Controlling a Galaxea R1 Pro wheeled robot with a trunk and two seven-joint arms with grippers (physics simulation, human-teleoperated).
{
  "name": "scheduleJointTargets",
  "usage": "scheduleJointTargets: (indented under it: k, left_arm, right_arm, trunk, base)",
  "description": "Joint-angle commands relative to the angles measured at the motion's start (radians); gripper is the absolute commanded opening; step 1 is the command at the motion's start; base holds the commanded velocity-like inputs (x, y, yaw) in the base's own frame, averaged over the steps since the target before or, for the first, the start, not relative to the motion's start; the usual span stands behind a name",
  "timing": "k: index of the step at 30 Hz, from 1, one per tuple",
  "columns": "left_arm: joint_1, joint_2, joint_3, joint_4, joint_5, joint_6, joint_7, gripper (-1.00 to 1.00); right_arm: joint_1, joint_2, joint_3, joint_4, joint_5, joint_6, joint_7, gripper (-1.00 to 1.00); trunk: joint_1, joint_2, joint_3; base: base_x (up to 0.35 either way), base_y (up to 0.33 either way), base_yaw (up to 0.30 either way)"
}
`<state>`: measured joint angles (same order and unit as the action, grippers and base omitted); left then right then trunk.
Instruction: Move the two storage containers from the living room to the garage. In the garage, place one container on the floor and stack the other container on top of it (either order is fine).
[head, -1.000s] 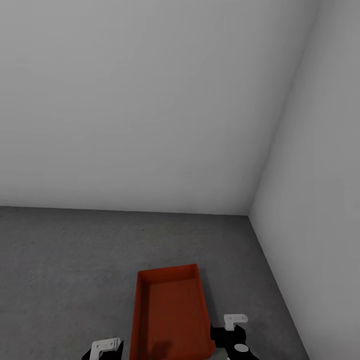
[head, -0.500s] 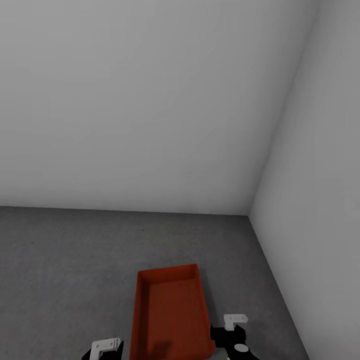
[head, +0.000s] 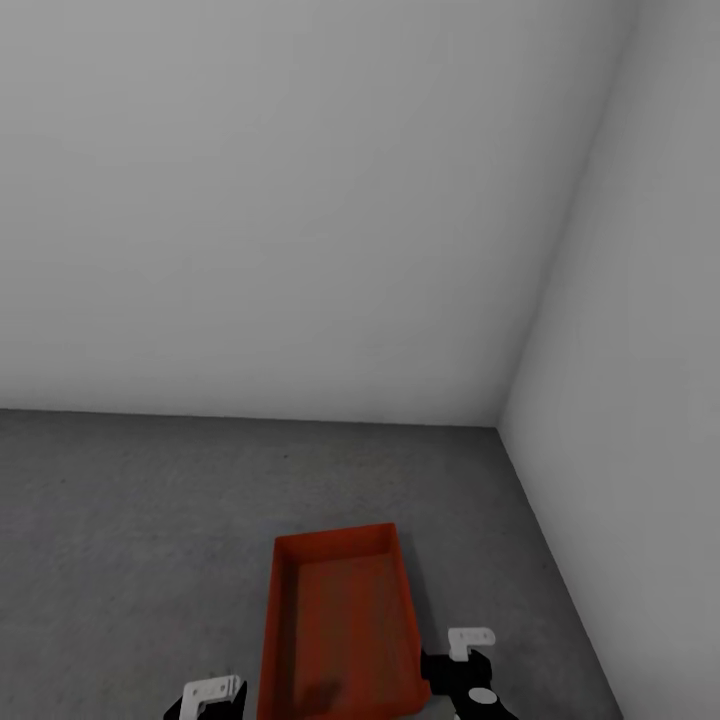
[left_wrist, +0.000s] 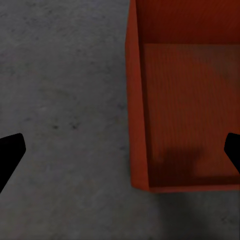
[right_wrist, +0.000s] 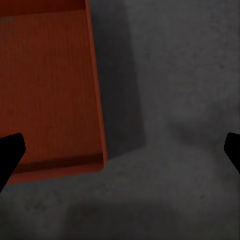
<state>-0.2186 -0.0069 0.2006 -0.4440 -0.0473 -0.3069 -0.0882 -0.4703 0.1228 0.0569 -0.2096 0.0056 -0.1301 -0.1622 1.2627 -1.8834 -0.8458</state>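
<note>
One red-orange storage container (head: 340, 630) lies open-top on the dark grey garage floor (head: 130, 520), close to the room's corner. Its inside is bare. My left gripper (head: 205, 700) hovers by its near left corner and stands open. In the left wrist view one black fingertip (left_wrist: 10, 155) is over the floor and the other over the container (left_wrist: 190, 100). My right gripper (head: 465, 675) is at the near right corner, also open. In its wrist view it spans the container's wall (right_wrist: 97, 100), one fingertip (right_wrist: 232, 147) over the floor. Neither gripper holds anything.
A plain white-grey wall (head: 280, 220) runs across the back and meets a second wall (head: 640, 350) at the right, forming a corner just beyond the container. Open concrete floor stretches to the left of the container.
The container's far rim sits a touch higher in the picture and its inside looks brighter. Both grippers stay where they were.
</note>
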Motion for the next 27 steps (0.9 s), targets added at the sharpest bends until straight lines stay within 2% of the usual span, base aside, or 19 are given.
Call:
scheduleJointTargets:
  k: [1,17,27]
  left_arm:
    - [-0.001,-0.001,0.008,0.001,-0.005,-0.003,-0.008,1.0]
    - [-0.001,-0.001,0.008,0.001,-0.005,-0.003,-0.008,1.0]
    - [-0.001,-0.001,0.008,0.001,-0.005,-0.003,-0.008,1.0]
  right_arm:
    - [-0.001,0.0,0.006,0.001,0.001,-0.002,-0.006,1.0]
    - [-0.001,0.0,0.006,0.001,0.001,-0.002,-0.006,1.0]
    - [-0.001,0.0,0.006,0.001,0.001,-0.002,-0.006,1.0]
  trunk:
    - [0.004,-0.008,-0.004]
    - [0.004,-0.008,-0.004]
    - [-0.035,0.062,0.027]
  base:
    - [0.0,0.0,0.0]
    - [0.0,0.0,0.0]
    - [0.0,0.0,0.0]
